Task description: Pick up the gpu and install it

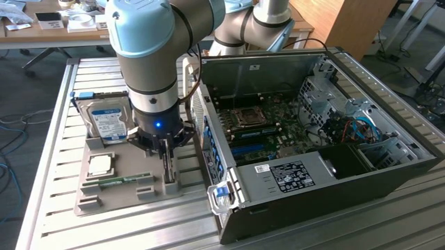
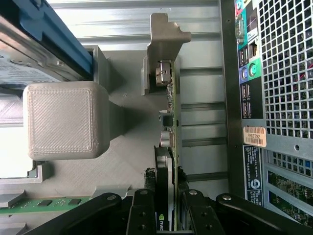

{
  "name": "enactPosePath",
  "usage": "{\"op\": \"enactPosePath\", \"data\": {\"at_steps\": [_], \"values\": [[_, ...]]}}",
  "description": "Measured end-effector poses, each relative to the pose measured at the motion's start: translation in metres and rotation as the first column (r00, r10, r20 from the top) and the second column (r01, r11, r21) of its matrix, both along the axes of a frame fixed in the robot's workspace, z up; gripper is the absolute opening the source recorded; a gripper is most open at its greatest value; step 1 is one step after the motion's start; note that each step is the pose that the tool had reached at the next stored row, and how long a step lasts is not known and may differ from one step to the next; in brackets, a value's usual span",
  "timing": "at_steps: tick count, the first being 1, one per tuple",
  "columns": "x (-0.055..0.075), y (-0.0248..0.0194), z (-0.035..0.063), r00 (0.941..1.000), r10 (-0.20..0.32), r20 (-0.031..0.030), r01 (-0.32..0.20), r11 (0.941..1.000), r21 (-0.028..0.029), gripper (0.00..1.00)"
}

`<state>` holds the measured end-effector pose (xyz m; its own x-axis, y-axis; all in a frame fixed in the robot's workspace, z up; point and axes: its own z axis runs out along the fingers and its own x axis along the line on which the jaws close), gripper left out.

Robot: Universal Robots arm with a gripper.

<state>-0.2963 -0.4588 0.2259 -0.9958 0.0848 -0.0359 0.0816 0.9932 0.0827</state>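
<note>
Hand (image 2: 166, 188) grips the gpu (image 2: 171, 110); wrist view shows fingers (image 2: 145, 208) pressing both faces.

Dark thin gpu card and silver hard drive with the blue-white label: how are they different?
The gripper is shut on the dark thin gpu card; nothing touches the silver hard drive. The card is far thinner than the drive. The card looks dark, the drive shiny. Both stand in the grey plastic holder.

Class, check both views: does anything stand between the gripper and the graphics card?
Nothing visible does. The gripper is closed on the graphics card, which stands on edge in the tray.
</note>
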Motion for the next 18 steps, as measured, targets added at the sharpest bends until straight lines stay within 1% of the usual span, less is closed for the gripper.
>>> {"op": "enactPosePath", "data": {"at_steps": [3, 6, 13, 18], "values": [[0.0000, 0.0000, 0.0000, 1.0000, 0.002, 0.0000, -0.002, 1.0000, 0.0000, 0.27], [-0.0001, 0.0001, 0.0000, 0.9998, 0.018, 0.0001, -0.018, 0.9998, 0.0000, 0.27], [0.0000, 0.0000, 0.0004, 0.9998, 0.020, 0.0002, -0.020, 0.9998, 0.0003, 0.27], [0.0000, 0.0000, 0.0072, 0.9998, 0.020, 0.0000, -0.020, 0.9998, 0.0001, 0.27]]}}
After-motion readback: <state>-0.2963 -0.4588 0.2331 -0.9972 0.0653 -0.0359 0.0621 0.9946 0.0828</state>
